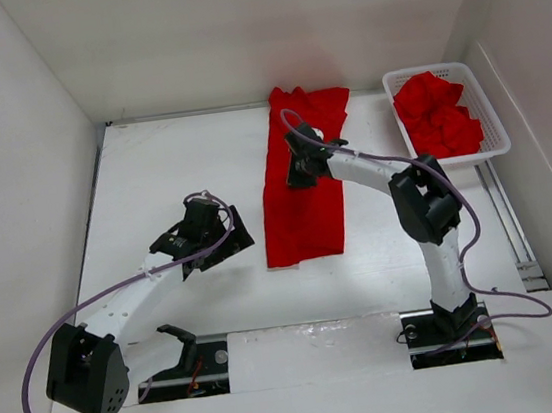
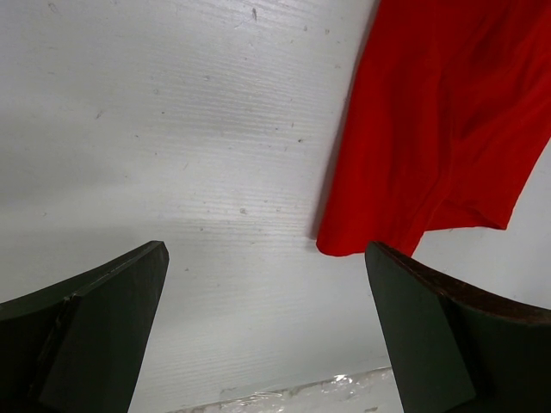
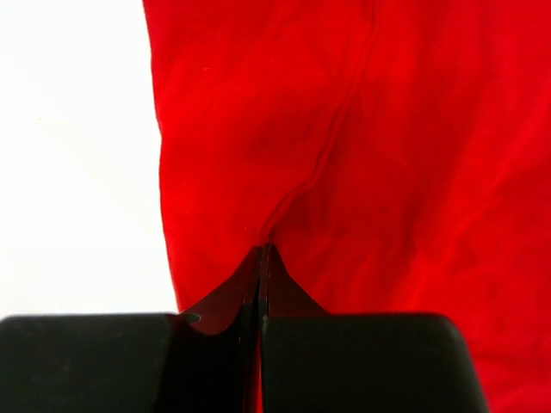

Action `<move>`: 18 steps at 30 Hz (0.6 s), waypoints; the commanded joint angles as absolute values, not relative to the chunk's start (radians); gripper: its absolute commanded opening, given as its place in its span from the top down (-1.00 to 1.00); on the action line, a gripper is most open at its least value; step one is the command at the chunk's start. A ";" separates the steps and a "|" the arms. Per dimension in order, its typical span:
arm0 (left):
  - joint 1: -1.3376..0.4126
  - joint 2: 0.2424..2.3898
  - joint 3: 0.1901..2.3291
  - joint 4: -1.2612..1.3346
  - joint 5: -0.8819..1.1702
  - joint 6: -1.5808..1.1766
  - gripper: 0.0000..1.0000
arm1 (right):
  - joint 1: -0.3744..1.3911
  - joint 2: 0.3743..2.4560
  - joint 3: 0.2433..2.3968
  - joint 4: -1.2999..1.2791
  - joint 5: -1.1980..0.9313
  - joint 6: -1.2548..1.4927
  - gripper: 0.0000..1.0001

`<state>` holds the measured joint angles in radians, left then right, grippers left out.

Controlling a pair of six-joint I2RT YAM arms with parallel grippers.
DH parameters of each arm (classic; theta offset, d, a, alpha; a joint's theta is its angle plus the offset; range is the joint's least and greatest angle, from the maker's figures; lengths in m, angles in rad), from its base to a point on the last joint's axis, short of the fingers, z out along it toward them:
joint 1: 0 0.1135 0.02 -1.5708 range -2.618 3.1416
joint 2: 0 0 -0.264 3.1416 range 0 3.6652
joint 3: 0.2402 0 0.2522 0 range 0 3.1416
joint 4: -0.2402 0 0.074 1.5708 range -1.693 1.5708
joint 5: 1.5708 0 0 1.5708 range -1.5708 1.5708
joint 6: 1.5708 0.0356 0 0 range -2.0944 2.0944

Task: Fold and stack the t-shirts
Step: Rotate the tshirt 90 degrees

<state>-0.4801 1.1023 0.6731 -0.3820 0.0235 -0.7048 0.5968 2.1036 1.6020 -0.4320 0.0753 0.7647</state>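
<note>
Red cloth lies in a long strip on the white tabletop [image 1: 169, 159]: one t-shirt [image 1: 302, 213], its sides apparently folded in, running from the far edge toward us. The right gripper [image 1: 302, 171] sits on the shirt's far half, its fingers [image 3: 241, 288] pressed together on a raised crease of the fabric. The left gripper [image 1: 208, 240] hovers beside the near left corner, fingers [image 2: 103, 318] spread wide and holding nothing. More crumpled t-shirts [image 1: 436, 111] wait in the basket [image 1: 493, 124] at the far right. We judge the side fold is still being straightened. Next we need to smooth the pinched cloth and let it go, keeping the layers aligned.
</note>
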 commanded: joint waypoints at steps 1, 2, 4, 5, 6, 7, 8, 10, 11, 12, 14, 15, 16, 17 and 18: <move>-0.477 1.085 0.684 -0.368 0.035 -0.692 -0.99 | 0.585 2.016 1.612 -0.469 0.121 0.773 1.00; -0.477 1.094 0.684 -0.359 0.035 -0.692 -0.99 | 0.584 2.007 1.612 -0.469 0.121 0.773 1.00; -0.477 1.094 0.684 -0.359 0.044 -0.692 -0.99 | 0.584 2.006 1.589 -0.482 0.132 0.773 1.00; -0.477 1.103 0.684 -0.359 0.044 -0.692 -0.99 | 0.574 2.006 1.589 -0.482 0.132 0.773 1.00; -0.477 1.103 0.684 -0.350 0.057 -0.681 -0.99 | 0.565 2.006 1.580 -0.491 0.132 0.773 1.00; -0.477 1.103 0.684 -0.350 0.057 -0.681 -0.99 | 0.565 2.006 1.580 -0.491 0.132 0.773 1.00; -0.477 1.114 0.684 -0.350 0.067 -0.672 -0.99 | 0.555 2.006 1.580 -0.491 0.132 0.782 1.00; -0.477 1.124 0.684 -0.341 0.081 -0.672 -0.99 | 0.555 2.006 1.580 -0.491 0.132 0.782 1.00; -0.477 1.124 0.684 -0.341 0.081 -0.672 -0.99 | 0.545 2.006 1.580 -0.491 0.123 0.782 1.00; -0.477 1.124 0.684 -0.331 0.092 -0.663 -0.99 | 0.545 2.016 1.580 -0.491 0.123 0.782 1.00; -0.477 1.124 0.684 -0.331 0.101 -0.663 -0.99 | 0.545 2.028 1.603 -0.515 0.114 0.773 1.00; -0.477 1.134 0.684 -0.331 0.101 -0.654 -0.99 | 0.545 2.046 1.603 -0.525 0.114 0.773 1.00; -0.477 1.134 0.684 -0.322 0.110 -0.653 -0.99 | 0.545 2.055 1.618 -0.534 0.114 0.773 0.98; -0.477 1.134 0.684 -0.322 0.110 -0.653 -0.99 | 0.545 2.056 1.627 -0.534 0.114 0.773 0.89; -0.477 1.134 0.684 -0.322 0.110 -0.653 -0.99 | 0.545 2.068 1.637 -0.544 0.114 0.773 0.78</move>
